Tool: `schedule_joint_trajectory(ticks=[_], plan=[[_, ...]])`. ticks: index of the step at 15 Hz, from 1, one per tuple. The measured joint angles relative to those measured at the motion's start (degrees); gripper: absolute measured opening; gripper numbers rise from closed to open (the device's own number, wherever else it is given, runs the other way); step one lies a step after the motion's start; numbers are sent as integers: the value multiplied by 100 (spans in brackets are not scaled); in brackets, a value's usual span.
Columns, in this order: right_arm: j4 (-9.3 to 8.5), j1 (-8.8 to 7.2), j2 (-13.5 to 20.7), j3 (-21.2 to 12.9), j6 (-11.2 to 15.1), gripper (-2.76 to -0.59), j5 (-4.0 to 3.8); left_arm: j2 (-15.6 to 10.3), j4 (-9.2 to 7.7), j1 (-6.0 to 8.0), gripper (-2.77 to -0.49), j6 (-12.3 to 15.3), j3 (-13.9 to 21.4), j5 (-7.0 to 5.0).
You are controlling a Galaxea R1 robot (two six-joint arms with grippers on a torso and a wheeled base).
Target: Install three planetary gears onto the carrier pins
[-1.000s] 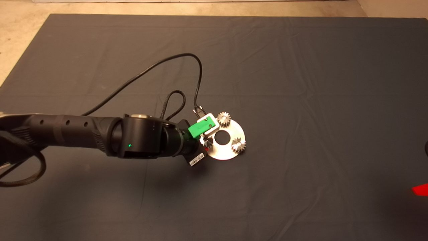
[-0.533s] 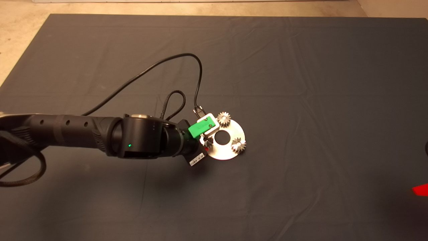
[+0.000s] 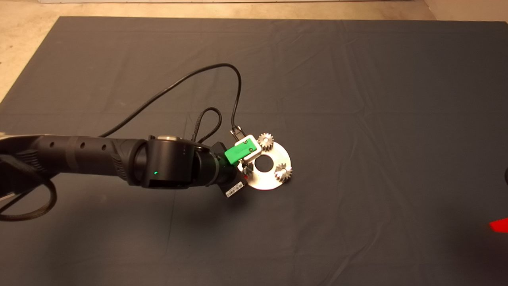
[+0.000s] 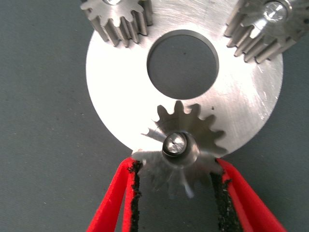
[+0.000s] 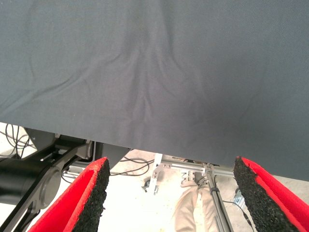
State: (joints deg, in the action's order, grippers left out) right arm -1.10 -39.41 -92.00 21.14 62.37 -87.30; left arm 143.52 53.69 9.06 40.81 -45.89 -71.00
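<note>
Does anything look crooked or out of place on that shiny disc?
Slightly: the third gear, between the left hand's fingers, sits on its pin but looks tilted, not flat on the disc like the other two.

1. Disc (image 3: pixel 266 179): flat, shiny silver, with a large round central hole; it lies flat on the dark mat near the middle.
2. Gears: 3 small toothed steel gears, each far smaller than the disc, spaced evenly round the hole near the rim.
3. Far gear (image 3: pixel 265 141): sits level on its pin at the disc's far edge; teeth overhang the rim.
4. Right gear (image 3: pixel 283 171): sits level on its pin (image 4: pixel 273 10); the pin's silvery tip shows in the bore.
5. Near gear (image 4: pixel 182 147): threaded on its pin (image 4: pixel 174 143) but tilted, not flat; its outer teeth overhang the rim; red fingers (image 4: pixel 123 193) flank it.
</note>
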Motion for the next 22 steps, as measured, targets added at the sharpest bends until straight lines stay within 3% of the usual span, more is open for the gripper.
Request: schedule_joint_trajectory(ticks=[8, 10, 11, 12, 13, 14, 15, 16, 18, 19, 20, 22], plan=[[0, 0, 13, 0, 0, -147, 0, -2, -30, 1, -221, 0, 0, -1], [0, -5, 13, 0, -2, -147, 0, -21, -38, 1, -221, 4, 0, -52], [0, -35, 9, 2, 0, -147, 23, -35, -50, 3, -221, 13, 0, -154], [0, -44, -9, 2, 0, -147, 52, -38, -97, 19, -221, 60, 0, -351], [0, -44, -39, 2, 1, -147, 166, -45, -152, 59, -221, 204, 2, -630], [0, -44, -160, 5, 6, -147, 316, -72, -288, 134, -221, 428, 2, -1026], [0, -44, -403, 9, 54, -147, 433, -102, -538, 240, -221, 661, 2, -1423], [5, -41, -787, 22, 138, -147, 491, -132, -835, 343, -221, 829, 16, -1577], [52, 1, -1770, 68, 429, -147, 477, -239, -1820, 578, -221, 1253, 98, -1607], [99, 78, -2107, 77, 571, -147, 400, -378, -2411, 735, -221, 1645, 238, -1599], [180, 210, -2302, 79, 681, -147, 251, -632, -2830, 834, -221, 2032, 428, -1602], [403, 759, -2327, 101, 867, -147, -28, -1408, -3408, 989, -221, 2529, 944, -1613]])
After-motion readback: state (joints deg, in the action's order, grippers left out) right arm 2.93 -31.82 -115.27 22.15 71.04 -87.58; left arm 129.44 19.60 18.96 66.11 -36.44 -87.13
